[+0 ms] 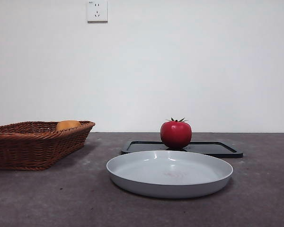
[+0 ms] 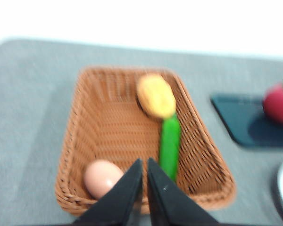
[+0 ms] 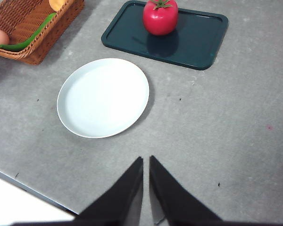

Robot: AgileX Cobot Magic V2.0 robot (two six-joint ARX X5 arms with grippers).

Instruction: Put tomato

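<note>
The red tomato [image 1: 176, 134] with a green stem stands on a dark tray [image 1: 213, 149], behind the grey plate [image 1: 169, 173]. It also shows in the right wrist view [image 3: 160, 17] on the tray [image 3: 193, 37], beyond the plate [image 3: 103, 97], and blurred in the left wrist view [image 2: 278, 104]. My left gripper [image 2: 145, 165] is shut and empty short of the wicker basket [image 2: 108, 127]. My right gripper [image 3: 145, 162] is shut and empty above bare table, well short of the plate. Neither gripper shows in the front view.
The wicker basket [image 1: 35, 142] at the left holds an orange-yellow fruit [image 2: 155, 96], a green vegetable [image 2: 170, 147] and an egg [image 2: 102, 178]. The table's near edge [image 3: 33, 193] runs below the right gripper. A wall stands behind the table.
</note>
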